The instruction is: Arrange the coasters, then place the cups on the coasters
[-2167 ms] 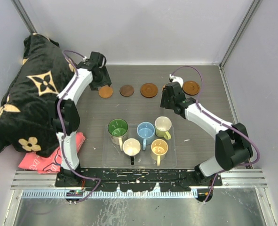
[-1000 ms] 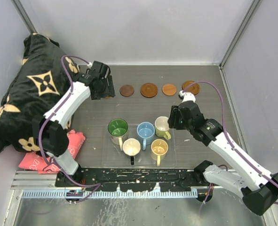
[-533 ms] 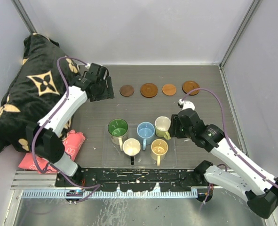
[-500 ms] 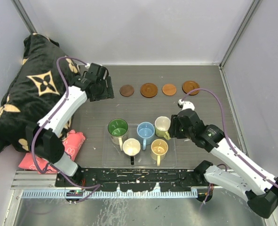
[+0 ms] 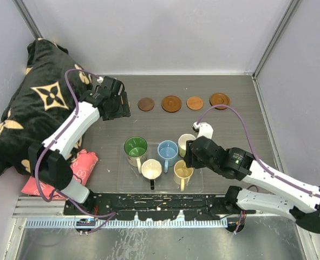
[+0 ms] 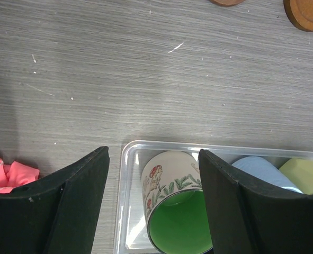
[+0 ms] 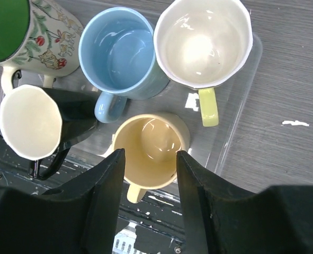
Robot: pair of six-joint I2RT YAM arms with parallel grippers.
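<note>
Several brown coasters [image 5: 171, 103] lie in a row at the back of the table. The cups stand in a clear tray [image 5: 126, 183]: green-inside [image 5: 135, 147], light blue [image 5: 168, 150], black with white inside [image 5: 151, 169], yellow-tan [image 5: 181, 172] and cream-white [image 5: 185, 141], the last partly under my right arm. My right gripper [image 7: 150, 156] hangs open above the yellow-tan cup [image 7: 151, 151], a finger on each side, not touching. My left gripper [image 5: 119, 105] stands open at the left end of the coaster row, holding nothing. Its wrist view looks past the fingers at the green-inside cup [image 6: 180, 222].
A black cloth with a gold pattern [image 5: 30, 108] is heaped at the left, with a pink cloth [image 5: 46, 181] below it. Grey walls close the table at the back and sides. A black rail [image 5: 160, 200] runs along the near edge in front of the tray.
My right arm has swung from the coaster row toward the near edge and now hovers over the yellow-tan cup. The left gripper has stayed near the row's left end.
</note>
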